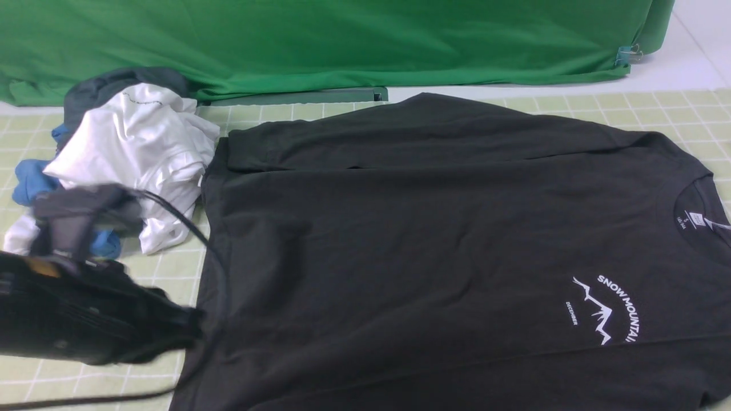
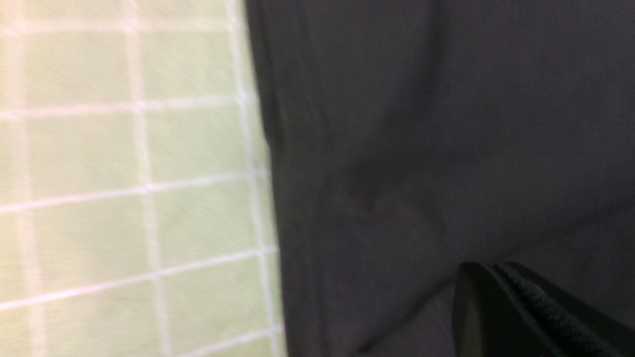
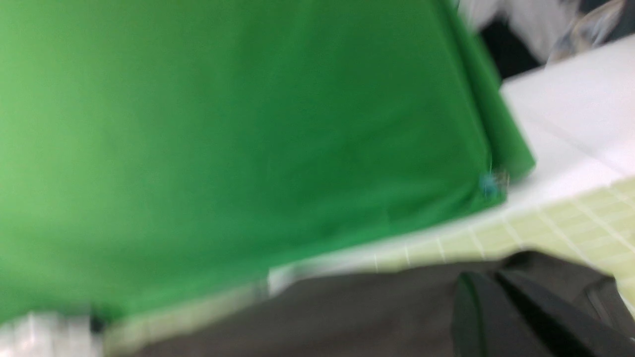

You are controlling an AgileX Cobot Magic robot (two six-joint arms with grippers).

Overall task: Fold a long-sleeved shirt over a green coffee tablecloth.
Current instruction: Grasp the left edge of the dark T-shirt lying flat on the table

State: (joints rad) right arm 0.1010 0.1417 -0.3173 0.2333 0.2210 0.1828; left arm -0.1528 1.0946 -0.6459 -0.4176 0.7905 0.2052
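At the far left, the pile of spare garments (image 1: 137,142), white, blue and dark grey, sits on the green coffee tablecloth (image 1: 628,108), touching the shirt's hem corner but not part of your job. Just in front of it, your left gripper (image 2: 496,277) hangs at the hem edge of the long-sleeved shirt (image 1: 400,228). Its fingers are pressed together, and no cloth is pinched between them.

The shirt lies spread flat across the middle of the gridded cloth, chest side up, hem to the left and collar (image 1: 702,211) to the right. The white mountain print (image 1: 611,308) is showing. Along the far edge a long band of fabric, probably the far sleeve, is laid in over the body, so that first tuck looks done. The near edge runs out of the front view, so you can't judge the near sleeve.

Your right gripper (image 3: 493,285) is missing from the front view. Its own camera shows the fingers closed together above dark fabric near the far edge, facing the green backdrop (image 1: 342,40), and any grip is unclear.

I judge you are early in the task: the body folds, hem toward collar, all remain.
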